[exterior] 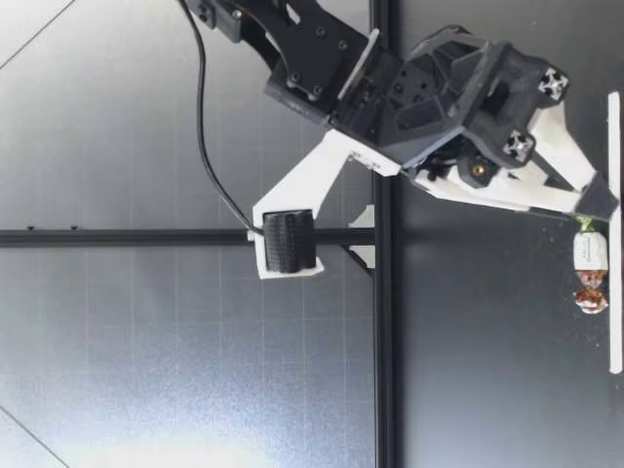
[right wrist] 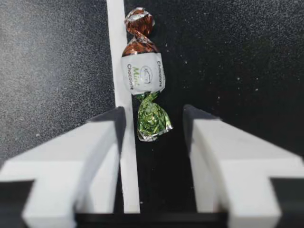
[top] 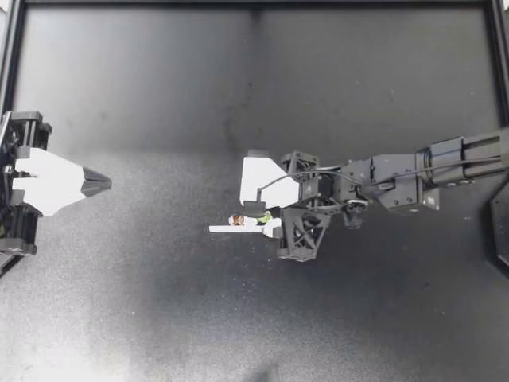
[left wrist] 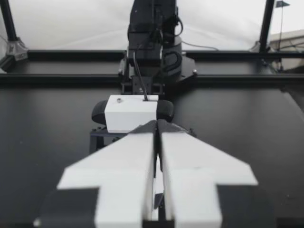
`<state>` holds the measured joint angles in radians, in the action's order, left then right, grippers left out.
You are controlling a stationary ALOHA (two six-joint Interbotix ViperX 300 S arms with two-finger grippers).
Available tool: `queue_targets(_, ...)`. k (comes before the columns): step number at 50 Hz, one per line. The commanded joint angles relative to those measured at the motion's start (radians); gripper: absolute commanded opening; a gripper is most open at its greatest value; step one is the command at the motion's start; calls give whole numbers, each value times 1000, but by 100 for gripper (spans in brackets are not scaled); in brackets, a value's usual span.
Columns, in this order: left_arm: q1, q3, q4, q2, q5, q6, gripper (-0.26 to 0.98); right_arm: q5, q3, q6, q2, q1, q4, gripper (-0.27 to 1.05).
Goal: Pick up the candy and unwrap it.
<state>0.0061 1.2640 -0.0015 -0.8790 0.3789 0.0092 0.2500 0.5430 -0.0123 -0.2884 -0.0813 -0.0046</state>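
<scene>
Black table w/ white strip; R hand spread astride candy, L hand pressed together.

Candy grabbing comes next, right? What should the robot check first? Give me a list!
1. The candy lies on the table, wrapped: ok.
2. The right tool is open: ok.
3. The candy's green twisted end sits between the right tool's fingers: ok.
4. The candy is centred between those fingers: ok.
5. The left tool is ready to help unwrap: not ok, it is shut and far off by the table's edge.
</scene>
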Motion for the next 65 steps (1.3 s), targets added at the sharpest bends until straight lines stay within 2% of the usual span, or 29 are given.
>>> queue_targets(1,2,-9,-2,5,9,-2,-12,11,-18,0,12,-9,0,31)
queue_targets(11,2,-6,0,5,9,-2,-12,46,-35,9,12,-9,-2,-2)
queue_targets(19,2,-9,-2,18,9,-11,-12,37,-37,8,38,-9,-2,-17)
queue_targets(29,2,-28,-2,100,9,-11,-9,48,-37,-5,129,-9,3,-19)
queue_targets(38,2,-66,-2,190,15,-11,4,87,-37,-63,253,-9,8,-19)
queue_targets(46,2,-98,-2,276,41,2,31,91,-12,-124,365,-6,8,-19)
queue_targets(52,2,-124,-2,362,120,21,55,77,11,-141,422,0,8,-19)
queue_targets(65,2,-190,-2,541,295,107,51,26,25,-147,479,28,9,-19)
